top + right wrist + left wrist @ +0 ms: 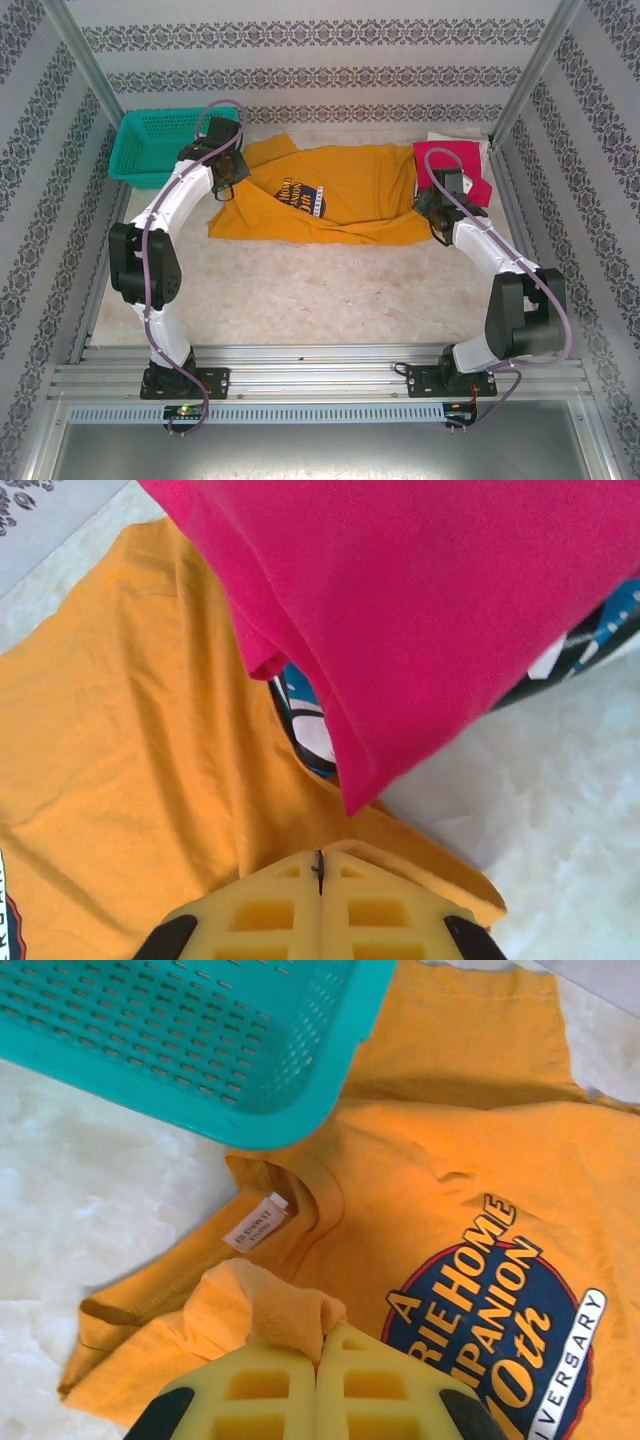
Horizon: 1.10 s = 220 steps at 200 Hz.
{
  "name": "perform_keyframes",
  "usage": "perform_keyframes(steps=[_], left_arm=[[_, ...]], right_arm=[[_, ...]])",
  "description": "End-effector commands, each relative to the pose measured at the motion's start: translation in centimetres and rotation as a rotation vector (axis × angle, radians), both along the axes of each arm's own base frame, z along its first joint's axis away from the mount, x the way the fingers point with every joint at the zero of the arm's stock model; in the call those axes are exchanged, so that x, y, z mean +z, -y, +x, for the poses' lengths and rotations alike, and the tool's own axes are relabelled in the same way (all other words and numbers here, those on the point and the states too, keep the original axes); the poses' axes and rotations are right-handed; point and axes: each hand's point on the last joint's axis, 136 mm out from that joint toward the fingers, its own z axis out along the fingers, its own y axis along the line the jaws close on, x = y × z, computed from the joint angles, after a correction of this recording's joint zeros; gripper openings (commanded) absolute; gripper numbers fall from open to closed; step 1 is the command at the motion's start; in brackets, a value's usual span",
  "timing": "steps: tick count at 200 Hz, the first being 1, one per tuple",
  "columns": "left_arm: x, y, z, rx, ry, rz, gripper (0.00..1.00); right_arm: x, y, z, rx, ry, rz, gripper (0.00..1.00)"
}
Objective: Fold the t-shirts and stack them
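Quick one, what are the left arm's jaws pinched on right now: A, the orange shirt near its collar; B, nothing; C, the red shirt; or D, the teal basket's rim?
A: in the left wrist view the shut left jaws pinch a bunch of the orange shirt just below its collar label, apart from the basket.

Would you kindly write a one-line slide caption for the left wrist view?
Left gripper shut on a bunched fold of the mustard-orange cloth t-shirt, beside the teal mesh plastic basket.
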Motion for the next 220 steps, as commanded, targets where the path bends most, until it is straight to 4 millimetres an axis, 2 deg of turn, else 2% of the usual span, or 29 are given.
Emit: perform_keyframes(steps=[1, 43, 113, 220], left_arm=[[2.2, -2.3, -0.9, 0.03, 0.02, 0.06, 0.0], [3.3, -3.1, -1.8, 0.047, 0.046, 0.07, 0.0], [3.3, -3.9, -2.0, 0.061, 0.038, 0.087, 0.0], [1.7, -3.2, 0.0, 0.047, 0.008, 0.06, 0.0]], right_arm=[[0.9, -0.6, 1.7, 0.046, 0.023, -0.015, 0.0], [0.3, -1.6, 3.3, 0.088, 0.011, 0.008, 0.0], [-0.2, -1.6, 5.4, 0.109, 0.004, -0.022, 0.0], [-1.0, -2.7, 8.7, 0.172, 0.005, 0.011, 0.0]])
